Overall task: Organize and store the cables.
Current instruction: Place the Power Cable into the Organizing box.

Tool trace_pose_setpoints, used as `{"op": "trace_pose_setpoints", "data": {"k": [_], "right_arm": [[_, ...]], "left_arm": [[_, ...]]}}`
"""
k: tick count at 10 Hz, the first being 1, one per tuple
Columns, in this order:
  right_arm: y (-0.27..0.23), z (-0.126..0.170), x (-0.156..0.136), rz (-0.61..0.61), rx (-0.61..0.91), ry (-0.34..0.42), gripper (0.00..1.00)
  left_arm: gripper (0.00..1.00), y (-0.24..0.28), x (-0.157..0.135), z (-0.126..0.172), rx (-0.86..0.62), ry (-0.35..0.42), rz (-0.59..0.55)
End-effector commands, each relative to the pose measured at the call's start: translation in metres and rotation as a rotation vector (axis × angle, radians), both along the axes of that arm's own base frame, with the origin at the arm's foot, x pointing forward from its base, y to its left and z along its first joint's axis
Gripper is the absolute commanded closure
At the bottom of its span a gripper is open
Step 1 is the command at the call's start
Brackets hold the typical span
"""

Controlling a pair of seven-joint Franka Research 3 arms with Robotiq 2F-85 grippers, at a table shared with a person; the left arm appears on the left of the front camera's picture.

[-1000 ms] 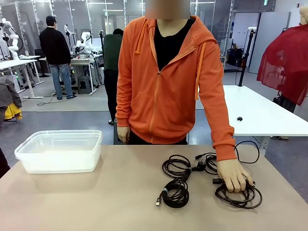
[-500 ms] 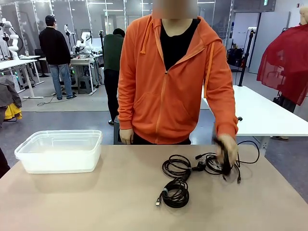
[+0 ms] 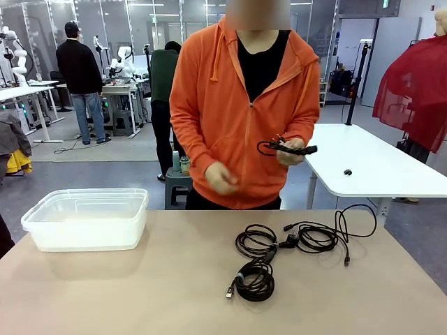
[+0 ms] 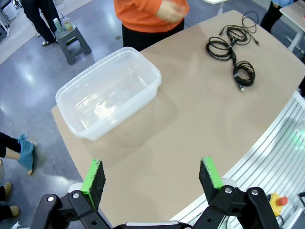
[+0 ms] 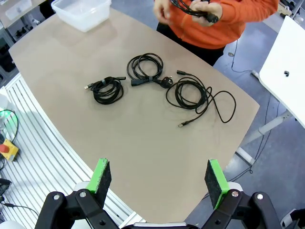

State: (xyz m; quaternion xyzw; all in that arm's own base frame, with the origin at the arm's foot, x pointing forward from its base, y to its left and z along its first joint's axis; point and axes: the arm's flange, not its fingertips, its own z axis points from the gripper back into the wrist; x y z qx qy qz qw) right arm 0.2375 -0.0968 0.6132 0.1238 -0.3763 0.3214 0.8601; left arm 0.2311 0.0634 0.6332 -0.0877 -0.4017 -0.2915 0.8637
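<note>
Item: cables, four black bundles, one now off the table. Change noted: the bundle that lay a second ago under the person's hand (image 3: 291, 151) at the right end of the table (image 3: 140, 300) has been lifted and is held at chest height as the held cable (image 3: 274, 146), with the other hand (image 3: 222, 180) coming toward it, probably to tidy the coil before storing. Remaining cables on the table: a round coil (image 3: 255, 242) near the middle, a tighter bundle (image 3: 255, 281) just in front of it with a metal-tipped plug, and a looser coil (image 3: 318, 237) to the right with a trailing loop and free ends; the first and third meet at a plug between them. Store: clear plastic bin (image 3: 87, 218), nothing in it, well apart at the left end. Left gripper (image 4: 151, 164): jaws fully spread, holding nothing, high above the near edge, facing the bin. Right gripper (image 5: 157, 164): likewise wide and holding nothing, high over the cables. Status: none stored yet. Obstacles: bare tabletop between cables and bin; the joined coils and loose tail may drag together when lifted; the person's arms work above the far edge.
</note>
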Motion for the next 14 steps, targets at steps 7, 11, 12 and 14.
{"op": "trace_pose_setpoints", "data": {"k": [7, 11, 12, 14], "right_arm": [[-0.001, 0.000, 0.000, 0.001, 0.001, -0.002, 0.00], [-0.001, 0.000, 0.000, 0.001, 0.001, -0.002, 0.00], [-0.001, 0.000, 0.000, 0.001, 0.001, -0.002, 0.00], [-0.001, 0.000, 0.000, 0.001, 0.001, -0.002, 0.00]], "left_arm": [[0.00, -0.080, 0.048, 0.003, 0.027, 0.060, -0.185], [0.00, -0.186, 0.097, -0.002, 0.029, 0.126, -0.288], [0.00, -0.211, 0.107, -0.010, 0.051, 0.154, -0.305], [0.00, -0.241, 0.119, -0.026, 0.066, 0.187, -0.320]]}}
